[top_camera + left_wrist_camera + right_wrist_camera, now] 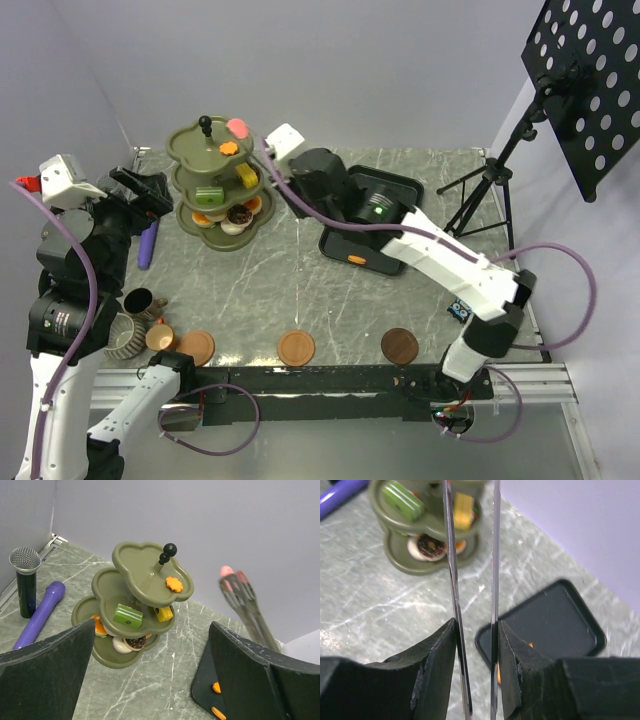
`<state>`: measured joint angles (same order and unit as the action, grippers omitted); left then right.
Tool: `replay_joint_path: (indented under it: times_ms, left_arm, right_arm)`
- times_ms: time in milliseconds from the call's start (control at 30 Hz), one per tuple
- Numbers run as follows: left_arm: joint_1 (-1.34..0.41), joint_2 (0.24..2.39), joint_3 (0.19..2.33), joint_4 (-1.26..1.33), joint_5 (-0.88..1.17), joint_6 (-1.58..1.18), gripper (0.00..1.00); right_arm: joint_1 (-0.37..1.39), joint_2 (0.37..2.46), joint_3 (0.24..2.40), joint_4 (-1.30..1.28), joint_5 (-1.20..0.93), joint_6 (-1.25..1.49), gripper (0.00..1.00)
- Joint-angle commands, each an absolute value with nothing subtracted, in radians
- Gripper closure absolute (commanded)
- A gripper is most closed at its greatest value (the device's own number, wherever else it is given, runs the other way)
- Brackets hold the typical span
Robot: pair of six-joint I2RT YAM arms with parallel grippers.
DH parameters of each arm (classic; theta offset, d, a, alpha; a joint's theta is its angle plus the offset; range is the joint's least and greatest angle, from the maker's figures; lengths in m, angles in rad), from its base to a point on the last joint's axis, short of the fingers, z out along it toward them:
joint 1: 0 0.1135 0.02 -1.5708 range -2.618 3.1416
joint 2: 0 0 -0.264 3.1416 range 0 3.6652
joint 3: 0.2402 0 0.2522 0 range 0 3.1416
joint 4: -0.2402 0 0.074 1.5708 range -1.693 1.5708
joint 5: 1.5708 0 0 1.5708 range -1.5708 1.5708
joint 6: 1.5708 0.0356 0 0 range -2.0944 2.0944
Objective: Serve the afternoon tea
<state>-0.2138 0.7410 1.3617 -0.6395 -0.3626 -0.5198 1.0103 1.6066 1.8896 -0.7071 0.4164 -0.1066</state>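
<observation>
1. Starting on the right: the metal tongs (451,580) are clamped between the fingers of the right gripper (476,630), which is squeezed down tight on both blades.
2. A pink pastry (237,127) is pinched at the tongs' tip, up by the far rim of the top tier. From the left wrist it's seen clear of the stand, so nothing's touched.
3. The olive-green three-tier stand (188,140) is parked near the far left corner. An orange pastry (174,584) is laid on the top tier, and a green pastry (127,615) and a yellow pastry (163,613) on the middle one. Orange, white and brown ones are crowded onto the bottom.
4. The left gripper (153,630) is spread wide with nothing held, raised by the left edge and pointed at the stand.
5. The dark cup (140,302), striped grey cup (124,336) and copper cup (160,337) are bunched at the near left corner. The brown saucers (296,348) are strung along the near edge, with the copper cup just beside the leftmost.
6. The black tray (405,188) is set toward the far edge, right of middle, partly covered by the right arm, with a stray orange bit (356,259) left at its near side.
7. A microphone (25,577) is stood upright by the left edge, with a purple stick (40,612) laid just beside it.
</observation>
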Motion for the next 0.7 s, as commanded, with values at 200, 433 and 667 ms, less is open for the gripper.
replay_joint_path:
  times_ms: [200,433,667]
  left_arm:
    - [-0.227,0.723,1.361,-0.606,-0.357,-0.52,0.0]
    - [-0.227,0.712,1.361,-0.607,-0.368,-0.519,0.0]
    - [-0.227,0.706,1.356,-0.611,-0.376,-0.517,0.0]
  right_arm:
    - [1.023,1.857,2.166,-0.678,0.341,-0.222,0.7]
    - [1.02,1.956,2.258,-0.712,0.325,-0.218,0.66]
    - [1.02,1.954,2.256,-0.692,0.339,-0.218,0.53]
